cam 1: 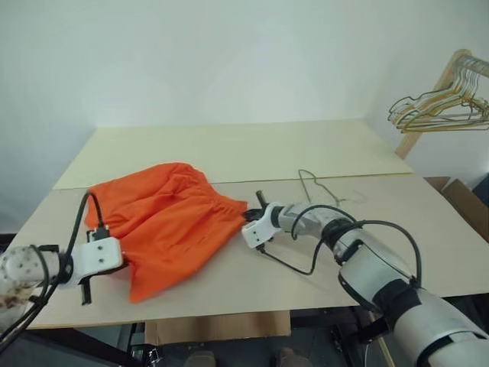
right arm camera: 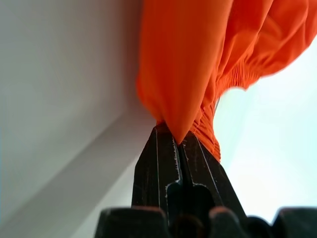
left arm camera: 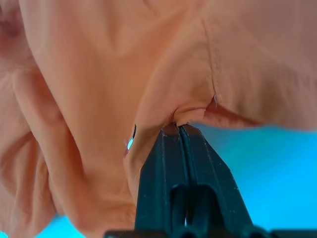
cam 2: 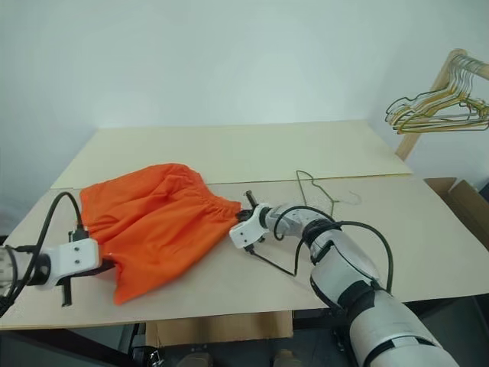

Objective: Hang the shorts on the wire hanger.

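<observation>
The desk [cam 1: 229, 153] is big and flat, so the cloth can be spread out on it. The shorts [cam 1: 164, 218] lie stretched between the two sets of fingers. The right fingers [cam 1: 246, 220] are clamped on the gathered waistband. The left fingers [cam 1: 122, 264] are pinched shut on a hem. Holding two ends keeps the shorts open, I think. The wire hanger [cam 1: 317, 191] lies just past the right fingers, ready for the shorts.
</observation>
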Available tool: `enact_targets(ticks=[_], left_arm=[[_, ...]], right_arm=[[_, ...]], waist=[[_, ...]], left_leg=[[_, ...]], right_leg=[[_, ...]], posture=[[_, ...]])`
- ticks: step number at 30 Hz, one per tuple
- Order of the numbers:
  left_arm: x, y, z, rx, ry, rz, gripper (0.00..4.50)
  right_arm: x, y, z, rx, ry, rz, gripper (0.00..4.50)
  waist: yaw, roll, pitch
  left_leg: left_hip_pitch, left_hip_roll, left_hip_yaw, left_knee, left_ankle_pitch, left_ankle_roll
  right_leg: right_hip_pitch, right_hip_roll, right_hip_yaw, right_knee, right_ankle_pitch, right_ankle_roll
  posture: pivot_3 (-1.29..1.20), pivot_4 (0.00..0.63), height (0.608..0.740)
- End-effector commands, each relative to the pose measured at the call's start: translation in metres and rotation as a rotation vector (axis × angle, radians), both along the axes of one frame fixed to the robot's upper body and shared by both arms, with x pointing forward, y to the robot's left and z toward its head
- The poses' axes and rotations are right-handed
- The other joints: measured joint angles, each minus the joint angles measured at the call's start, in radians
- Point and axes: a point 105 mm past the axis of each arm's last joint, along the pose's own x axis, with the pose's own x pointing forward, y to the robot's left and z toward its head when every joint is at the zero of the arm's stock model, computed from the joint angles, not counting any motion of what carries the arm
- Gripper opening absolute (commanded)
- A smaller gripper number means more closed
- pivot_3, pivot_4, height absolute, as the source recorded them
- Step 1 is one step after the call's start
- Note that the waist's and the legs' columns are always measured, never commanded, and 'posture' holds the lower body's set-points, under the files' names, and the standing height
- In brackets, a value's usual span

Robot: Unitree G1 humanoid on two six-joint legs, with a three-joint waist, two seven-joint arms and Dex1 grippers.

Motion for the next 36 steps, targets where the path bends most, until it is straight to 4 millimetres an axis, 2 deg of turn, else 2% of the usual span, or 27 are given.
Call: enact_targets(ticks=[1, 4, 6, 9, 13, 18, 20, 25, 31, 33, 36], left_arm=[[0.014, -0.010, 0.002, 0.008, -0.031, -0.057, 0.00], [0.025, -0.020, 0.001, -0.005, -0.043, -0.102, 0.00], [0.028, -0.025, 0.000, -0.023, -0.036, -0.132, 0.00], [0.028, -0.023, -0.002, -0.021, -0.017, -0.159, 0.00], [0.023, 0.000, -0.005, 0.052, 0.021, -0.163, 0.00], [0.015, 0.037, -0.002, 0.162, 0.039, -0.149, 0.00], [0.010, 0.043, 0.001, 0.169, 0.053, -0.161, 0.00], [-0.017, 0.036, 0.009, 0.102, 0.156, -0.232, 0.00], [-0.047, 0.026, 0.011, 0.086, 0.222, -0.269, 0.00], [-0.048, 0.029, 0.006, 0.107, 0.209, -0.245, 0.00], [-0.038, 0.033, 0.000, 0.154, 0.132, -0.215, 0.00]], right_arm=[[0.015, -0.037, 0.021, 0.003, -0.042, -0.104, 0.02], [0.011, -0.069, 0.025, 0.002, -0.008, -0.138, 0.02], [-0.001, -0.086, 0.022, 0.000, 0.058, -0.121, 0.02], [-0.019, -0.095, 0.018, 0.005, 0.131, -0.081, 0.02], [-0.060, -0.087, 0.012, 0.034, 0.286, -0.034, 0.02], [-0.112, -0.062, 0.010, 0.000, 0.474, -0.012, 0.02], [-0.125, -0.053, 0.013, -0.005, 0.521, -0.018, 0.02], [-0.145, -0.045, 0.024, -0.027, 0.557, 0.009, 0.02], [-0.147, -0.052, 0.020, -0.070, 0.562, -0.006, 0.02], [-0.149, -0.052, 0.019, -0.079, 0.571, 0.005, 0.02], [-0.154, -0.050, 0.018, -0.087, 0.596, 0.034, 0.02]], waist=[[-0.004, 0.000, 0.000], [-0.012, 0.000, 0.000], [-0.023, 0.000, 0.000], [-0.043, -0.001, 0.000], [-0.072, -0.001, -0.001], [-0.084, -0.001, -0.001], [-0.078, -0.001, -0.001], [-0.060, -0.001, -0.001], [-0.044, -0.002, 0.000], [-0.042, -0.002, 0.000], [-0.033, -0.002, 0.000]], left_leg=[[0.000, 0.000, 0.000, 0.000, 0.000, 0.000], [-0.001, 0.000, 0.000, 0.000, 0.000, 0.000], [-0.001, 0.000, 0.000, 0.000, 0.000, 0.000], [-0.001, 0.000, 0.000, -0.001, -0.001, 0.002], [0.000, 0.000, -0.002, -0.001, -0.002, 0.003], [0.002, 0.001, -0.004, 0.000, -0.002, 0.004], [0.004, 0.001, -0.003, 0.000, -0.002, 0.004], [0.002, 0.002, 0.000, 0.003, -0.002, 0.004], [0.000, 0.002, 0.002, 0.003, -0.002, 0.004], [0.001, 0.002, 0.002, 0.003, -0.002, 0.004], [0.002, 0.002, 0.002, 0.003, -0.002, 0.004]], right_leg=[[0.000, 0.000, 0.000, 0.000, 0.000, 0.000], [-0.001, 0.000, 0.000, 0.000, 0.000, 0.000], [-0.001, 0.000, 0.000, 0.000, 0.000, 0.000], [0.001, 0.000, 0.001, -0.002, 0.000, 0.001], [0.001, 0.000, 0.001, -0.001, 0.000, 0.001], [0.003, 0.001, 0.002, 0.000, 0.000, 0.001], [0.004, 0.001, 0.002, 0.001, 0.000, 0.001], [0.003, 0.000, 0.001, 0.000, -0.004, 0.007], [0.000, -0.001, 0.000, 0.000, -0.004, 0.007], [0.001, -0.001, 0.000, 0.000, -0.005, 0.008], [0.002, 0.000, 0.000, 0.000, -0.006, 0.009]], posture=[[0.12, 0.000, 0.740], [0.09, 0.000, 0.740], [0.06, 0.000, 0.740], [0.05, 0.000, 0.740], [0.04, 0.000, 0.740], [0.04, 0.000, 0.740], [0.04, 0.000, 0.740], [0.04, 0.000, 0.740], [0.06, 0.000, 0.740], [0.07, 0.000, 0.740], [0.08, 0.000, 0.740]])
